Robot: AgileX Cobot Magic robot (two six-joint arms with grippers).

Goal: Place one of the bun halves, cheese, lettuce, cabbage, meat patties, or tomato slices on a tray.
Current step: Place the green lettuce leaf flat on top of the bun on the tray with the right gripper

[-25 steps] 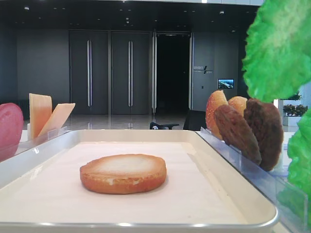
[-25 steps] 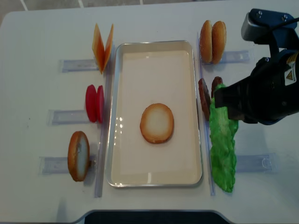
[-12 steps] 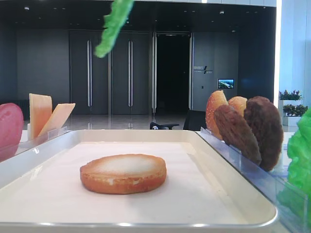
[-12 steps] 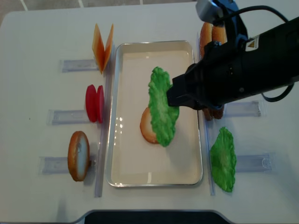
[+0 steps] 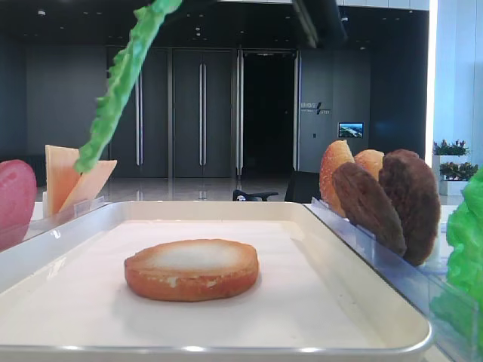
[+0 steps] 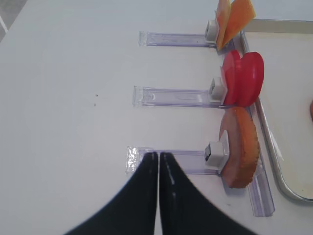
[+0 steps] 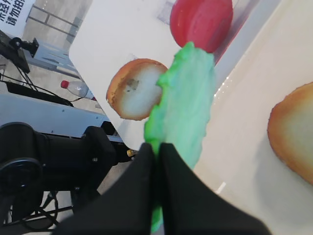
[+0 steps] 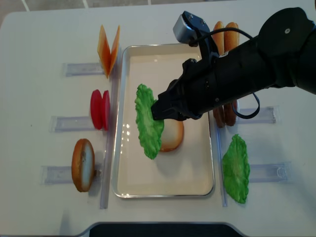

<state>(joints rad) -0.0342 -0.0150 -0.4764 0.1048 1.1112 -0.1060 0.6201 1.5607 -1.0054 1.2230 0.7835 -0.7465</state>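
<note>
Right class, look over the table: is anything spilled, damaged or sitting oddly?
Nothing stands out. Food stands neatly in its racks, one bun half lies flat on the tray, and the right pincer holds a lettuce leaf above it.

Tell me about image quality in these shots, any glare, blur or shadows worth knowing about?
Low front view: dark hall backdrop, bright glare strip at upper right, shiny highlights along the tray rim. Right wrist view: the claw is a dark, soft-edged shape, and the lettuce it pinches is overexposed with little texture. Overhead view: even light, with a soft shadow on the tray liner under the lettuce.
</note>
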